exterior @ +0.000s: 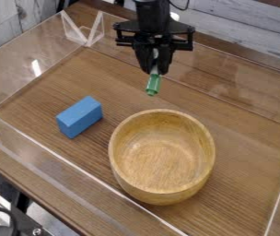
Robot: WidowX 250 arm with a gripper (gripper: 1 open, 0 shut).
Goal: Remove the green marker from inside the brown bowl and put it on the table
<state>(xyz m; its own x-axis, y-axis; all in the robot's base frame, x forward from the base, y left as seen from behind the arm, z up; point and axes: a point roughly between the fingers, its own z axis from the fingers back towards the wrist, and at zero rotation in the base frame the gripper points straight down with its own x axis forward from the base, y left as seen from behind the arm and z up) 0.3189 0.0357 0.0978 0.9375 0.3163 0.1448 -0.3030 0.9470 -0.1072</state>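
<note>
On the left of the worktop [228, 111] a blue block [78, 115] lies well apart from everything else, seemingly no part of this job. Right of it, toward the back, the tool [155, 69] points straight down, its fingers pinched on the green marker [154, 84], which hangs nearly upright, green cap lowest, over bare wood beyond the bowl, probably ready to be set down. Nearer the front, the brown bowl [162, 153] stands empty.
</note>
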